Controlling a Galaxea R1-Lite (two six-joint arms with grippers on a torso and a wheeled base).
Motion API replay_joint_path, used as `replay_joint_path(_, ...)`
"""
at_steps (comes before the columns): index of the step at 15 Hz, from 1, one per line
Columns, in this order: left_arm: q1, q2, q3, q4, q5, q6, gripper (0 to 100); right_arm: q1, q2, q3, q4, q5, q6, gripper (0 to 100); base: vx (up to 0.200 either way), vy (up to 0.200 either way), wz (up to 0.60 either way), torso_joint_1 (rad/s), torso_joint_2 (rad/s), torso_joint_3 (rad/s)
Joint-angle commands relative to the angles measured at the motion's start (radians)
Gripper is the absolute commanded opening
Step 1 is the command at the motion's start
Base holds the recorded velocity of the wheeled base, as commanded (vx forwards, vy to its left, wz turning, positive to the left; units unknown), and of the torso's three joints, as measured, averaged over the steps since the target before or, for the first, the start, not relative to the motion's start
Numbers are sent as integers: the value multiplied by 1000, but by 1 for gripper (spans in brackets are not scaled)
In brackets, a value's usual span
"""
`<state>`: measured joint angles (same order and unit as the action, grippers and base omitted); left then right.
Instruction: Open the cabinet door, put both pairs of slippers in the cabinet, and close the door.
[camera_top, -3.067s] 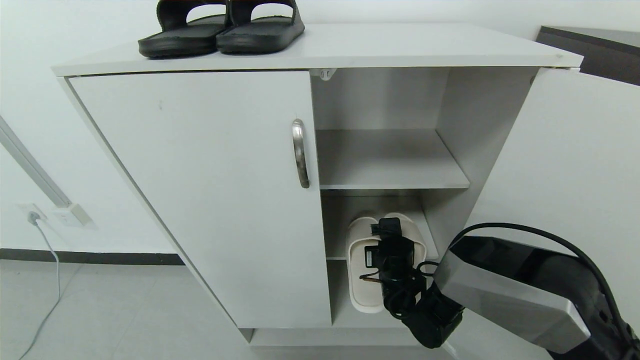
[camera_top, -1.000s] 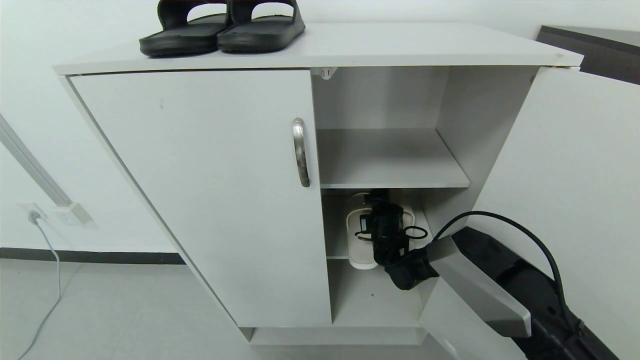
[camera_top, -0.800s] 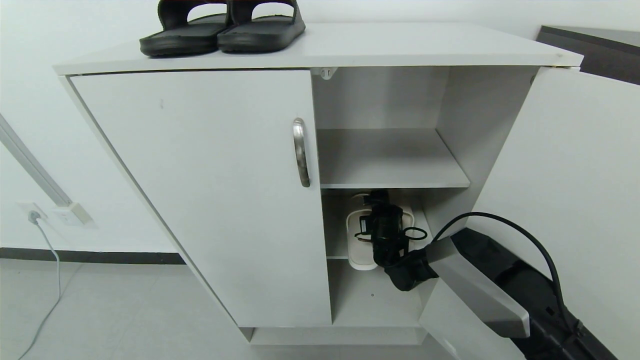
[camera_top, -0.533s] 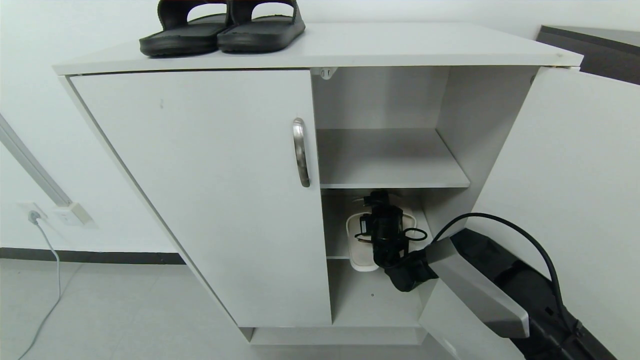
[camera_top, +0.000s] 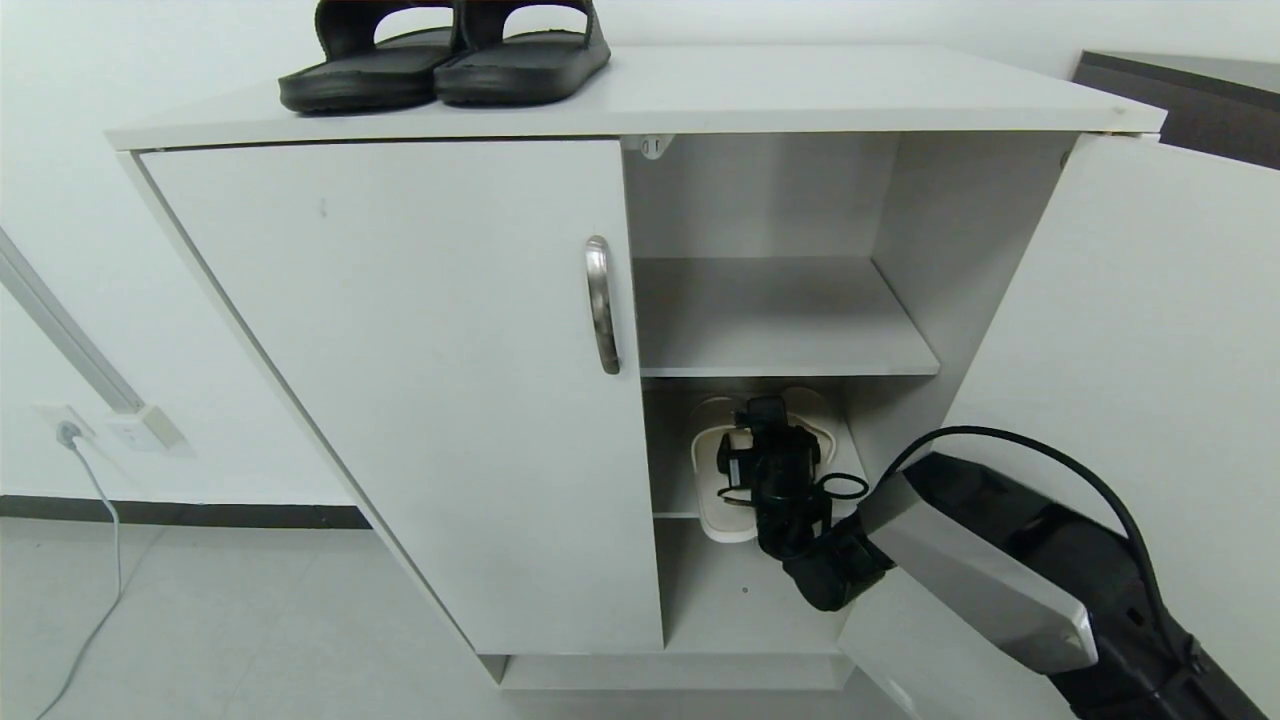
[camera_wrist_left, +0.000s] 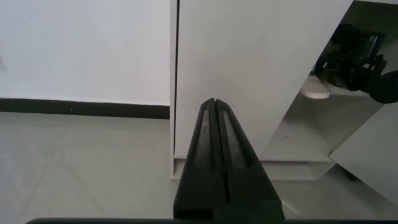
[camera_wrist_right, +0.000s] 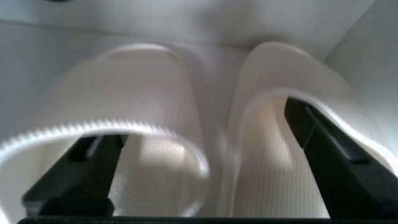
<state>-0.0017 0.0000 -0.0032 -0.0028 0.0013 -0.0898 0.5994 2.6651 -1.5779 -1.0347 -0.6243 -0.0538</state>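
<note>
Right tool (camera_wrist_right: 198, 127) spread, left tool (camera_wrist_left: 214, 107) closed

The far ends of the black slippers (camera_top: 445, 60) on the cabinet (camera_top: 850, 90) top are cut off by the head view's upper edge. On the middle shelf (camera_top: 670, 480), the white slippers (camera_top: 715, 495) are largely covered by the right tool (camera_top: 765, 425) and its wrist; only one heel end and slivers of the toes show. In the right wrist view that pair is blurred and cropped at the lower edge, and the tool's fingers (camera_wrist_right: 87, 168) run out of frame. The closed left door (camera_top: 400, 380) hides that half of the interior. The open right door (camera_top: 1130, 350) is cut by the right edge. In the left wrist view, the base of the left tool (camera_wrist_left: 215, 106) is cropped.
</note>
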Motion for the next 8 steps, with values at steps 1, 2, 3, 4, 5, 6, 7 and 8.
replay_joint_path(1,0,2,0,0,0,-1,0,28,-122,173,-82,-2,-1,100,0,0,0,0,0,0)
replay_joint_path(2,0,2,0,0,0,-1,0,42,-166,263,-127,-3,-1,100,0,0,0,0,0,0)
replay_joint_path(3,0,2,0,0,0,-1,0,46,-182,297,-143,-3,-1,100,0,0,0,0,0,0)
replay_joint_path(4,0,2,0,0,0,-1,0,68,-243,434,-219,-3,-1,100,0,0,0,0,0,0)
replay_joint_path(5,0,2,0,0,0,-1,0,83,-274,521,-266,-5,-1,100,0,0,0,0,0,0)
replay_joint_path(6,0,2,0,0,0,-1,0,96,-292,585,-301,-5,-1,100,0,0,0,0,0,0)
replay_joint_path(7,0,2,0,0,0,1,0,112,-309,662,-354,-6,0,100,0,0,0,0,0,0)
replay_joint_path(8,0,2,0,0,0,1,0,119,-312,707,-392,-5,0,100,0,0,0,0,0,0)
